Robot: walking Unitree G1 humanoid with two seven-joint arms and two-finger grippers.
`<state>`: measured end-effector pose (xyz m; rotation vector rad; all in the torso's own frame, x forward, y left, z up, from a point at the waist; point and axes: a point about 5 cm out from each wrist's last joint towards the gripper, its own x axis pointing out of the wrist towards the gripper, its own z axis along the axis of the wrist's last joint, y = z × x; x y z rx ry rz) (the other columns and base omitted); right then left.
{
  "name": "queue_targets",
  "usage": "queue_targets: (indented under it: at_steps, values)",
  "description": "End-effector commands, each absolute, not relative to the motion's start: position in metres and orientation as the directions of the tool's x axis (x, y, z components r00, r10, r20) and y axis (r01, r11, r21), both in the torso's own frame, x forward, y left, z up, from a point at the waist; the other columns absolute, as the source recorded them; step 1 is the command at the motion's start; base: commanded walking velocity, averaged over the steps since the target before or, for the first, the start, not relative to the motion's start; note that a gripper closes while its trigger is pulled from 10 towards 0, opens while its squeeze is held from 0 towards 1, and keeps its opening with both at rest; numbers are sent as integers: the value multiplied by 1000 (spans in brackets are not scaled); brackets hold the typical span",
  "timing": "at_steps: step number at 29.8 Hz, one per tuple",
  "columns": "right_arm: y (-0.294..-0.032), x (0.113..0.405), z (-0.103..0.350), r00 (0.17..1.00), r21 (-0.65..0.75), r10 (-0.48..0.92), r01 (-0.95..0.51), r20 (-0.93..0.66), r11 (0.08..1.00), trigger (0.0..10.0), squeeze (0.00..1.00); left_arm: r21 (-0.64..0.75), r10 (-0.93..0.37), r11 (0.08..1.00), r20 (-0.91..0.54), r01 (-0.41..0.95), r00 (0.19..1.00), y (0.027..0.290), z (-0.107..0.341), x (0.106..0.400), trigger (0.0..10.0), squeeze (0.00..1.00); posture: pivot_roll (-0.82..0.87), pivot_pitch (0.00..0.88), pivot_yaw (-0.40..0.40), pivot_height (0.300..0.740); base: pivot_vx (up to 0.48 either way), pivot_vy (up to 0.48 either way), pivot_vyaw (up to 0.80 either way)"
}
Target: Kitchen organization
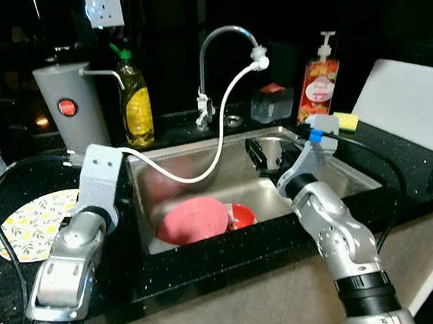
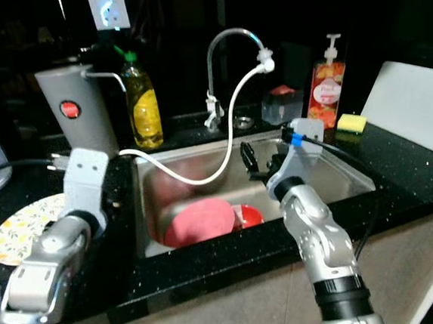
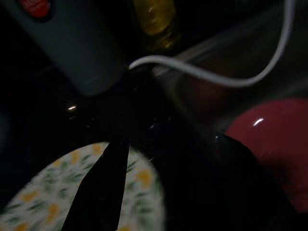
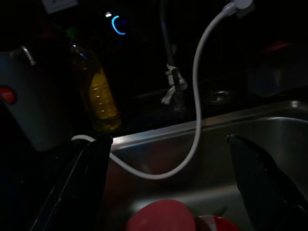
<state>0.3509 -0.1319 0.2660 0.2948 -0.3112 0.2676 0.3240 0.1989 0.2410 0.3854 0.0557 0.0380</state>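
A pink plate (image 1: 193,219) and a small red bowl (image 1: 242,216) lie at the bottom of the steel sink (image 1: 331,175). My right gripper (image 1: 267,156) hovers over the right half of the sink, above and to the right of the bowl. Its fingers are open with nothing between them, as the right wrist view (image 4: 171,187) shows. My left gripper (image 3: 168,192) is open too and hangs over the black counter at the sink's left rim. One finger (image 3: 101,187) is above a floral plate (image 1: 36,223). Nothing is held.
A white hose (image 1: 221,131) droops from the faucet (image 1: 217,44) across the sink to the left counter. Behind stand a grey water filter, a yellow soap bottle (image 1: 135,101), a red pump bottle (image 1: 318,85) and a yellow sponge (image 1: 346,120). A white cutting board (image 1: 412,103) leans at right.
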Motion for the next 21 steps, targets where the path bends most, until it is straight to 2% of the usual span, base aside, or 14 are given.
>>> queue_targets:
  at_steps: [1, 4, 8, 16, 17, 18, 19, 21]
  values:
    - [-134, 349, 264, 919, 234, 207, -294, 336, 927, 10000, 0, 458, 96, 888, -90, -44, 991, 210, 232, 320, 10000, 0, -21, 34, -1, 740, 0, 0, 0]
    - [-134, 348, 262, 920, 236, 205, -292, 333, 927, 10000, 0, 505, 123, 863, -154, -29, 980, 216, 215, 317, 10000, 0, -20, 32, 1, 740, 0, 0, 0]
    - [-131, 347, 262, 919, 236, 212, -298, 333, 925, 10000, 0, 501, 154, 865, -233, -17, 960, 220, 195, 312, 10000, 0, -19, 29, 0, 740, 0, 0, 0]
    - [-131, 347, 262, 918, 233, 214, -300, 333, 925, 10000, 0, 490, 163, 872, -280, -5, 946, 224, 185, 310, 10000, 0, -17, 25, 0, 740, 0, 0, 0]
    - [-131, 347, 263, 918, 234, 213, -300, 334, 925, 10000, 0, 493, 170, 870, -282, -9, 944, 225, 184, 309, 8510, 0, -10, 24, 4, 740, 0, 0, 0]
    - [-131, 347, 263, 918, 234, 213, -300, 334, 925, 10000, 0, 493, 170, 870, -282, -9, 944, 225, 184, 309, 8510, 0, -10, 24, 4, 740, 0, 0, 0]
    - [-131, 347, 263, 918, 236, 211, -299, 335, 925, 10000, 0, 537, 194, 844, -266, -22, 944, 230, 184, 310, 4078, 0, -1, 27, 5, 740, 0, 0, 0]
    - [-131, 347, 263, 918, 236, 211, -298, 335, 925, 10000, 0, 560, 203, 828, -255, -27, 945, 231, 185, 310, 4078, 0, -1, 27, 5, 740, 0, 0, 0]
